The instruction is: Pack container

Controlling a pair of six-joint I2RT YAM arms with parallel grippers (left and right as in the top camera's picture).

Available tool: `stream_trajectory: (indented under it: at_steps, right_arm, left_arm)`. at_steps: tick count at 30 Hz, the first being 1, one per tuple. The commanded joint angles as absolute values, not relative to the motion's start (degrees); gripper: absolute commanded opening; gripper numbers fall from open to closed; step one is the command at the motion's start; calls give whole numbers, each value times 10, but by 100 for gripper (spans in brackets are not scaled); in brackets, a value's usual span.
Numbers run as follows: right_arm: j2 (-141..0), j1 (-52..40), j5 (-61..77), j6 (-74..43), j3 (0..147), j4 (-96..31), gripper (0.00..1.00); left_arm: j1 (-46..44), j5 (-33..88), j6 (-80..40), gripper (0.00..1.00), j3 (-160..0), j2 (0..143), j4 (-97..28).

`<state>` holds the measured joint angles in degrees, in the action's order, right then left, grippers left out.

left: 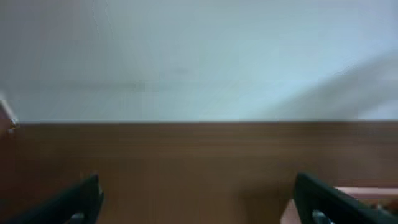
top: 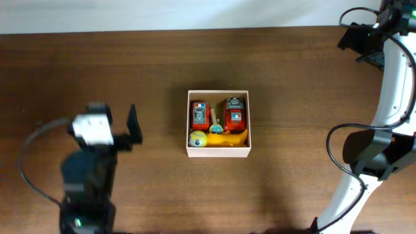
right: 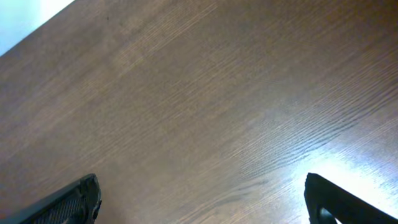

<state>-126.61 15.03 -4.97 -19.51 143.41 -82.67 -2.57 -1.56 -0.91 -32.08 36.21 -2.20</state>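
At the near left of the table (top: 130, 65), the left gripper (left: 196, 188) is released, jaws spread wide with nothing between them. Its two dark fingers (left: 74, 202) sit at the lower corners of the wrist view, over bare wood, facing the far table edge and the pale wall.

Right gripper (right: 200, 186): likewise released and empty. Its wrist view shows only wood grain between the fingers, and a bright glare patch lower right. Seen from overhead, the right arm (top: 396, 84) rises along the right edge, its head up in the far right corner, well apart from the box.

Container (top: 218, 153): sits at table centre, between the two arms, touched by neither. Square, white-walled, open top.

Contents, as far as I can resolve them:
- two red toys (top: 199, 115) side by side in the far half
- a yellow ball (top: 197, 138) at the near left corner
- a yellow piece (top: 233, 138) beside it, shape unclear
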Motion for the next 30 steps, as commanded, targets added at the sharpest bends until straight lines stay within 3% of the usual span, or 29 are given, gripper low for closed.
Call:
stream_trajectory:
  at_steps: [1, 12, 23, 30]
  right_arm:
    - [-1267, 150, -51, -200, 1433, -827, 98]
    - [-1267, 150, -51, -200, 1433, -827, 99]
    - [-1267, 150, -51, -200, 1433, -827, 99]
    - [-1267, 150, -51, -200, 1433, -827, 99]
  left_arm:
    - [-22, 15, -18, 99, -228, 268, 1]
    - [-13, 16, -19, 99, -72, 111, 2]
    - [6, 18, -19, 99, -42, 18, -126]
    - [6, 16, -17, 99, -39, 3, -129]
